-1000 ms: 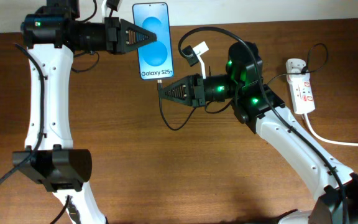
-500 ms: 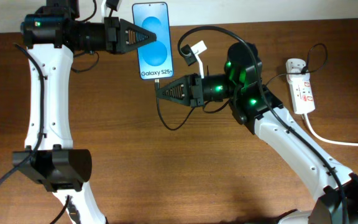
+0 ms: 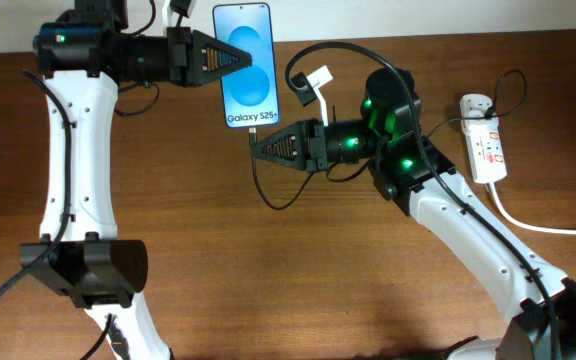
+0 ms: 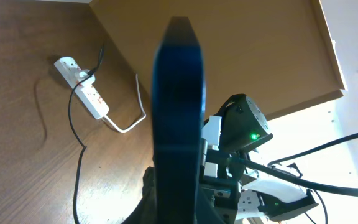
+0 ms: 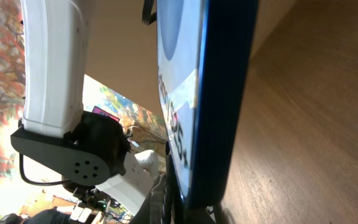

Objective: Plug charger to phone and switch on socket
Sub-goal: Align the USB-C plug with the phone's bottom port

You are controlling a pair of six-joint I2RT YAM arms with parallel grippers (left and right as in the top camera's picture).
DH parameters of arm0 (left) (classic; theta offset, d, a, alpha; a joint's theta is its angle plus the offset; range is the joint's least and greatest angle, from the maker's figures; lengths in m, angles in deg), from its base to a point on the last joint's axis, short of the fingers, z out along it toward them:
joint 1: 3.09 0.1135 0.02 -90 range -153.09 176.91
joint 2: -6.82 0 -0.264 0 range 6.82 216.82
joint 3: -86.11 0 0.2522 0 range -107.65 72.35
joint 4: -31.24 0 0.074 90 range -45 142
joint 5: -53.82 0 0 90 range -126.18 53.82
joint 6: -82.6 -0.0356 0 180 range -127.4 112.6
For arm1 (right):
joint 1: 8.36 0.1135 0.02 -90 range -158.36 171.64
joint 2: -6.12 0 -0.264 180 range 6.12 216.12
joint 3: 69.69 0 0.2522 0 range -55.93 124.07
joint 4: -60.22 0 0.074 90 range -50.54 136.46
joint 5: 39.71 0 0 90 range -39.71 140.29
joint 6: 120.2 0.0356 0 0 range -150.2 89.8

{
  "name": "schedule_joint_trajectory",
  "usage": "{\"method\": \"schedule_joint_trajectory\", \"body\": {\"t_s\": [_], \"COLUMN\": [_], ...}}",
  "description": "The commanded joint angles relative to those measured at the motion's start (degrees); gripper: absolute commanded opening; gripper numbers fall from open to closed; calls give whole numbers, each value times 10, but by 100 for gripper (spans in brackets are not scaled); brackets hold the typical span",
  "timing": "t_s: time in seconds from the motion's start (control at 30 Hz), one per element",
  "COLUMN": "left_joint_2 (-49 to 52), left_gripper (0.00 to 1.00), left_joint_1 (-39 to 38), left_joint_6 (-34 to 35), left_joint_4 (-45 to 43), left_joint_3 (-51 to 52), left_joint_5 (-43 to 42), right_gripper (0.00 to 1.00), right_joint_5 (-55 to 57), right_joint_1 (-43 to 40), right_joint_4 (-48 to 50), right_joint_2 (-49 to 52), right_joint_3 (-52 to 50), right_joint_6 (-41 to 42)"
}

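Note:
The phone (image 3: 247, 65) shows its blue-and-white screen and is lifted off the table at the back. My left gripper (image 3: 230, 62) is shut on its left side. In the left wrist view the phone (image 4: 178, 106) is edge-on between my jaws (image 4: 178, 202). My right gripper (image 3: 261, 143) sits just below the phone's bottom edge, shut on the charger's connector tip. The charger's black cable (image 3: 265, 190) loops down to the table and runs to the white plug adapter (image 3: 475, 103) in the socket (image 3: 488, 152). In the right wrist view the phone (image 5: 222, 93) fills the middle above my jaws (image 5: 191, 208).
The socket's thick white cord (image 3: 533, 226) trails off to the right edge. A white tag (image 3: 318, 79) sticks up near the right arm. The socket (image 4: 87, 92) and black cable (image 4: 76, 180) also show in the left wrist view. The wall edge runs along the back.
My right gripper has moved slightly left, closer under the phone's bottom edge. The left gripper and phone have not moved.

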Motion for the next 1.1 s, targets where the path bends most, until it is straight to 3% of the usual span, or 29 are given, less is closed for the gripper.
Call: {"method": "schedule_joint_trajectory", "body": {"t_s": [0.0, 1.07], "left_joint_2": [-21, -21], "left_gripper": [0, 0], "left_joint_1": [0, 0], "left_joint_6": [-10, -22], "left_joint_4": [-1, -1], "left_joint_3": [-6, -6], "left_joint_5": [-30, -54], "right_gripper": [4, 4], "right_joint_5": [1, -16], "right_joint_1": [2, -19], "right_joint_4": [2, 6], "right_joint_2": [-5, -5], "right_joint_3": [8, 8], "right_joint_6": [0, 0]}}
